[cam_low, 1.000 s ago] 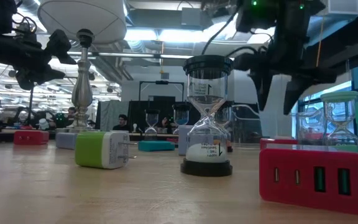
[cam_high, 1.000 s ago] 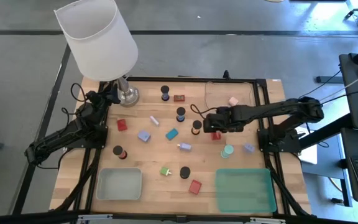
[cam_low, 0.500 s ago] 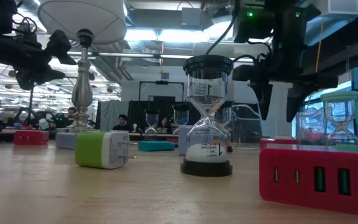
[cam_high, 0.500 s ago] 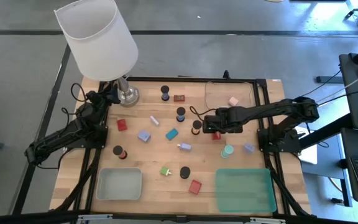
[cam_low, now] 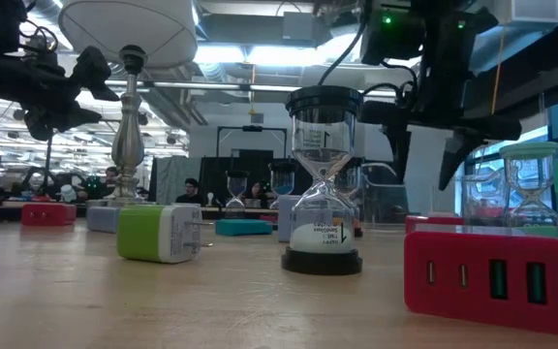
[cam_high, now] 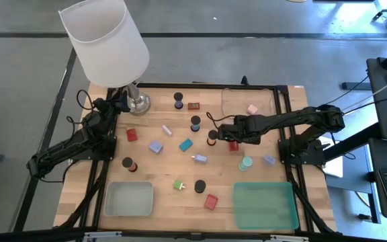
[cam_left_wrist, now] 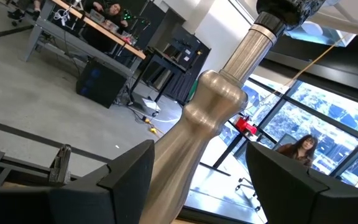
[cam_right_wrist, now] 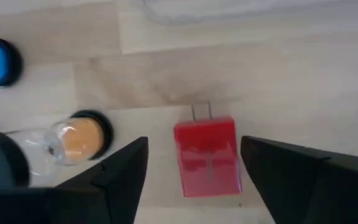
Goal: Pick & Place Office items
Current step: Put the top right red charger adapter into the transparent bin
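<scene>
My right gripper (cam_high: 224, 134) is open and hovers over the table's middle right. In its wrist view (cam_right_wrist: 191, 158) its two fingers stand on either side of a red plug block (cam_right_wrist: 207, 157) that lies flat on the wood (cam_high: 234, 144) without touching it. An hourglass (cam_right_wrist: 82, 134) with orange sand stands beside it (cam_high: 212, 136). My left gripper (cam_high: 116, 102) is open at the far left, its fingers on either side of the lamp's metal stem (cam_left_wrist: 194, 134). Other small items lie scattered: a teal block (cam_high: 185, 144), a lilac block (cam_high: 155, 146), a green bit (cam_high: 179, 185).
The white-shaded lamp (cam_high: 106, 42) stands at the far left corner. A clear tray (cam_high: 228, 101) holds a pink block (cam_high: 252, 109). A grey tray (cam_high: 129, 210) and a green tray (cam_high: 266, 218) sit at the near edge. Several hourglasses (cam_high: 195, 123) and a red block (cam_high: 211, 201) stand between.
My right gripper has shifted slightly toward the table's left edge and come down a little, so more of the red plug block shows beside it. The block has not moved.
</scene>
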